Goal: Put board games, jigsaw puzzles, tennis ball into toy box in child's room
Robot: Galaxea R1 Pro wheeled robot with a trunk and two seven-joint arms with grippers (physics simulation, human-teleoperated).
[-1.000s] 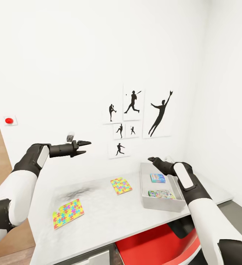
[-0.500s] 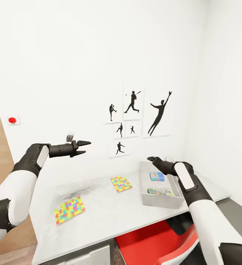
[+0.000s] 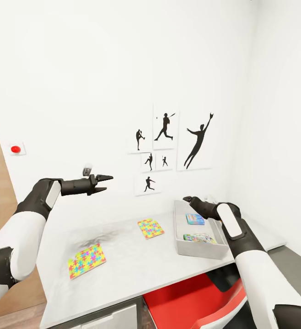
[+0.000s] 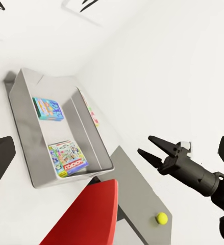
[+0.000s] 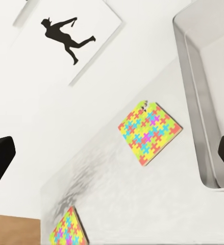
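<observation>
Two board games (image 3: 196,219) in toy box (image 3: 183,244).

Table (image 3: 137,269) top — glossy white (faintly mirror-like); toy box (image 3: 201,249) matt grey.

The right forearm (image 3: 242,237) covers the far right corner of the grey lidless toy box (image 3: 187,249). Print on the flat game boxes inside it is too small to read.

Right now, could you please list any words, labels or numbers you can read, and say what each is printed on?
"MONOPOLY", only roughly legible, on the red strip of the white-green game box in the grey bin.
The blue game box carries print too small to read.
The wall posters show only black sports silhouettes, no words.
</observation>
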